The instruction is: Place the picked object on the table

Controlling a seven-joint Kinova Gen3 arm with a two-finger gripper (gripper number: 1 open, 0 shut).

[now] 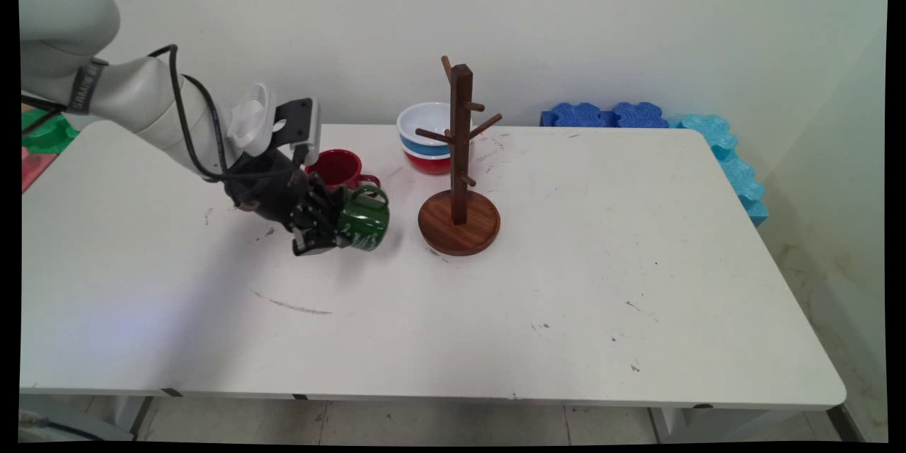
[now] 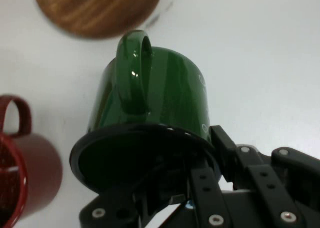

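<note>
Your gripper [image 1: 327,232] sits left of centre in the main view, clamped on the rim of one green mug [image 1: 364,221], one finger inside the mouth and one outside. The mug is tipped on its side, mouth toward the gripper; in the hand view its handle faces the camera. You have one red mug [image 1: 338,168] just behind it, upright on the table [image 1: 566,283]. One wooden mug tree [image 1: 460,170] stands right of the green mug, near but apart, its pegs bare. Behind the tree two bowls are stacked, a white-and-blue bowl [image 1: 425,129] in a red bowl [image 1: 429,162]. Blue foam blocks [image 1: 609,115] line the upper right edge.
</note>
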